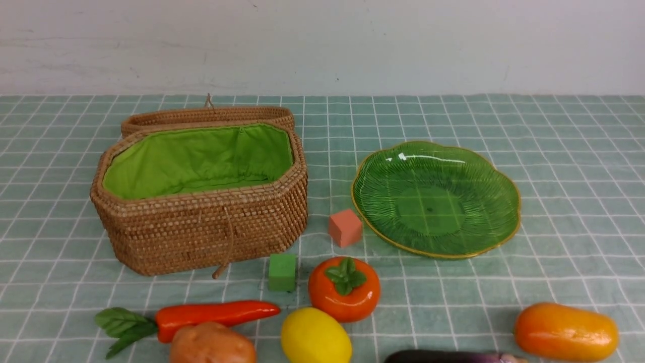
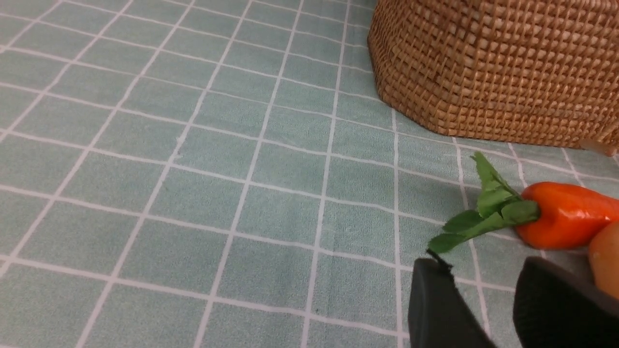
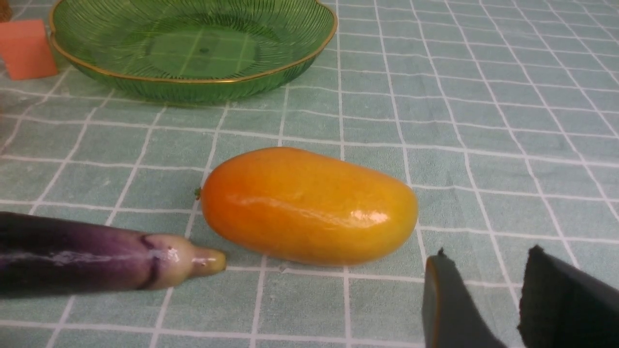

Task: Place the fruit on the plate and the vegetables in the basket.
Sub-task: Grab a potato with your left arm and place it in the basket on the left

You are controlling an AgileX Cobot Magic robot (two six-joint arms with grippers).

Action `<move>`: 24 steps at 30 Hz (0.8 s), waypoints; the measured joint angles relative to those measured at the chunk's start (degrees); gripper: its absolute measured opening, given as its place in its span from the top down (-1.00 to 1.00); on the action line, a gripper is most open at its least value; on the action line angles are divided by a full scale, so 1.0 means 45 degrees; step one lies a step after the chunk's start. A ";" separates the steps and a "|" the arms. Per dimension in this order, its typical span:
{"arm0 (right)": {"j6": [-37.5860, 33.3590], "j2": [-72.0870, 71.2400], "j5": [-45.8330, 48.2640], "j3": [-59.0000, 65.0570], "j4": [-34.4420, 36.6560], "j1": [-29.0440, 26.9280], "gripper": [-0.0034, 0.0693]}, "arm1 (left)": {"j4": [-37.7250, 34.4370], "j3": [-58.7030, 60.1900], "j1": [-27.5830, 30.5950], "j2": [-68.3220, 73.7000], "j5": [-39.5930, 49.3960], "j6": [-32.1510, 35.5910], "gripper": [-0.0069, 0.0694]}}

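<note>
The wicker basket [image 1: 201,227] stands open at the left, with its green lining bare. The green plate [image 1: 436,199] lies at the right with nothing on it. Along the near edge lie a carrot [image 1: 216,313], a potato [image 1: 211,345], a lemon [image 1: 315,337], a persimmon [image 1: 344,288], an eggplant [image 1: 453,357] and a mango [image 1: 565,331]. Neither gripper shows in the front view. My left gripper [image 2: 483,270] is open and holds nothing; it hovers just short of the carrot's leaves [image 2: 488,212], beside the potato [image 2: 607,261]. My right gripper [image 3: 487,261] is open too, close beside the mango [image 3: 309,205] and apart from it.
A pink cube [image 1: 345,228] sits between basket and plate. A green cube [image 1: 282,272] sits in front of the basket. The basket's lid [image 1: 206,115] lies behind it. The eggplant's stem end [image 3: 193,258] almost touches the mango. A checked green cloth [image 1: 579,151] covers the table.
</note>
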 joint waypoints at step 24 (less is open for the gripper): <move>0.0000 0.0000 0.0000 0.0000 0.0000 0.0000 0.24 | -0.3973 -0.2374 0.0000 0.0000 -0.8336 -0.2320 0.19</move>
